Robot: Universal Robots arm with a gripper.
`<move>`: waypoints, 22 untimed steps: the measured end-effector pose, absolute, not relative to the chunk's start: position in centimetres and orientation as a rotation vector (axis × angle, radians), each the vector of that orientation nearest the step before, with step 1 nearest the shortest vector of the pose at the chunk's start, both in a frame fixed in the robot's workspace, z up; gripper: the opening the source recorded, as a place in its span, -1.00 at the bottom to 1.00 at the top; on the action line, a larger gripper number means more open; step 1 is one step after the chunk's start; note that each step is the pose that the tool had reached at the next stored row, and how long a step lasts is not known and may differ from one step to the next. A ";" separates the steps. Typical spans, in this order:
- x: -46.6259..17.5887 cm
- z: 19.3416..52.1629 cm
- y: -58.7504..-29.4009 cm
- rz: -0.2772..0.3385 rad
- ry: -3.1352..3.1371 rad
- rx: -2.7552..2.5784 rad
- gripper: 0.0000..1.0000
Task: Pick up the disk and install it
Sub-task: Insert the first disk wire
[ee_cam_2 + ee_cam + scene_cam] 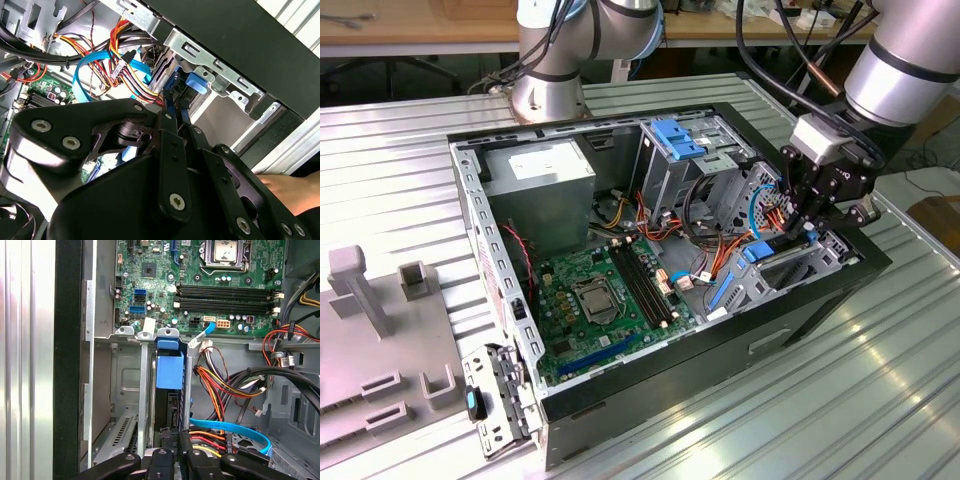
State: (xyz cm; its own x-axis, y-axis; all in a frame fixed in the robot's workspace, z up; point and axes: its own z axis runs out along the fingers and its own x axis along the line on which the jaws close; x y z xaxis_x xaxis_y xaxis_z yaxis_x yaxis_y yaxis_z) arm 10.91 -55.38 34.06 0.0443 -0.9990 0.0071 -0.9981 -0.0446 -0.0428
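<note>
Item one, your pincer (807,232): black, set low over the front corner of the open computer case (820,300) at the exterior view's right; its fingers (161,460) sit narrow, closed onto the near end of the disk (169,390). Item two, the disk: dark body with blue carrier frame and blue end tab, standing on edge in the metal drive bay (125,390) by the case's front wall; in the first wrist view you see the tab end pointing toward the motherboard (200,285); in the second wrist view the blue tab (196,81) shows just past the fingertips. Item three, cables: a bundle of red, yellow and orange wires (220,385) and a flat blue ribbon (235,429) lie just beside the bay. Item four, the grey power supply box (540,190) with white label, well apart at the case's far corner. Item five, the ribbed metal tabletop (770,420) carrying the case; grey fixtures (380,300) rest on it at the exterior view's left.
</note>
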 end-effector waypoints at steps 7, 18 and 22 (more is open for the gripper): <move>10.9 34.6 -55.4 -0.054 2.153 -2.251 -0.40; 10.9 35.2 -55.4 -0.054 2.153 -2.251 -0.79; 10.9 35.2 -55.4 -0.054 2.153 -2.251 -0.79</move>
